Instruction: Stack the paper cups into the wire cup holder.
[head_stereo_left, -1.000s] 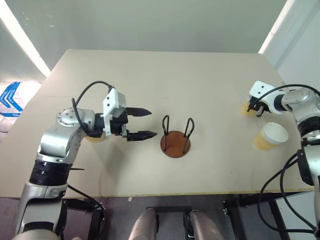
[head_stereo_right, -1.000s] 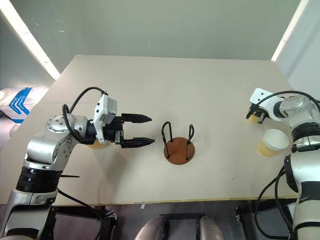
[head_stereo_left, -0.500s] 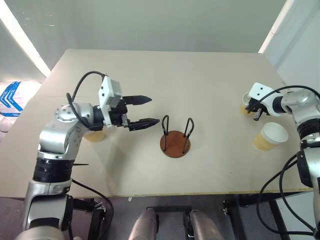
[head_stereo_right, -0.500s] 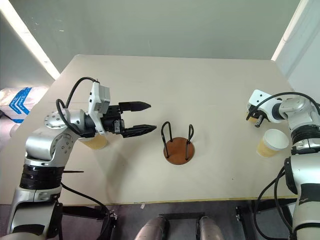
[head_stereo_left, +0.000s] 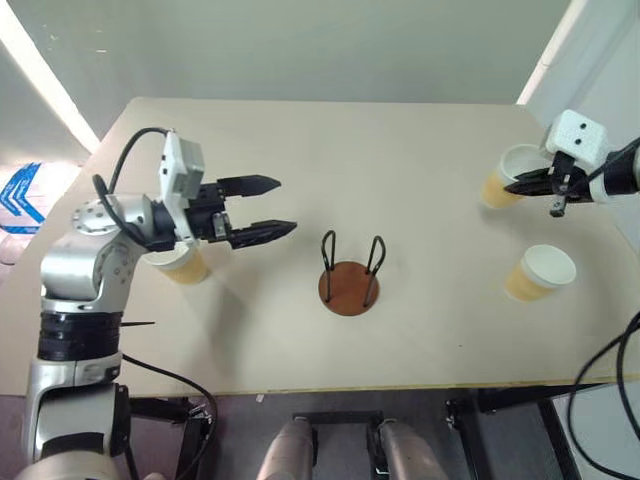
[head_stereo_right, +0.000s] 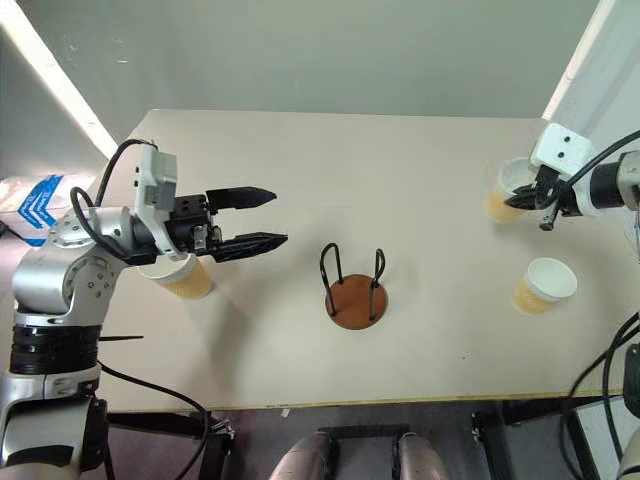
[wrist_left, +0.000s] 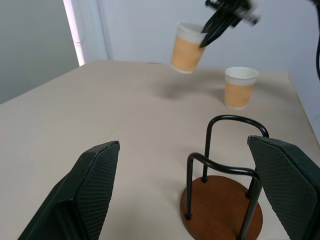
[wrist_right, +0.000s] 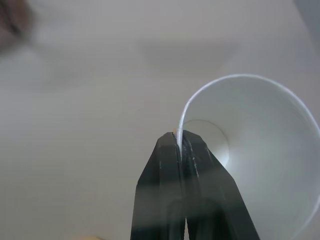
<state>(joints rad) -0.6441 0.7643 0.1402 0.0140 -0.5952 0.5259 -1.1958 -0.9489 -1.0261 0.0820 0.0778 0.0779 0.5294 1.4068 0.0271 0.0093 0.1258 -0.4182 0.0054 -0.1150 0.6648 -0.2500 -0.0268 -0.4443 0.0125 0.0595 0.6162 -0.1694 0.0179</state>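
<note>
right hand (head_stereo_left: 522, 185): your fingers are pinched tight on the rim of a paper cup (head_stereo_left: 497, 186), one finger inside, one outside; wrist view shows the white inside of the cup beside the closed fingertips.
held cup: lifted clear of the desk (head_stereo_left: 400, 150), tilted, at the far right side; left wrist view shows it hanging in the air with its shadow on the desk below.
left hand (head_stereo_left: 268, 206): your fingers are spread wide, nothing between them, pointing level toward the middle of the desk, raised off the surface.
wire cup holder (head_stereo_left: 350, 275): stands upright near the desk's middle front, brown disc base with two black wire loops, no cup in it; it sits just past your left fingertips, apart from them.
second cup (head_stereo_left: 541, 273): upright on the desk, right side, nearer the front edge than the held cup.
third cup (head_stereo_left: 182, 264): upright on the desk under your left forearm, partly hidden.
</note>
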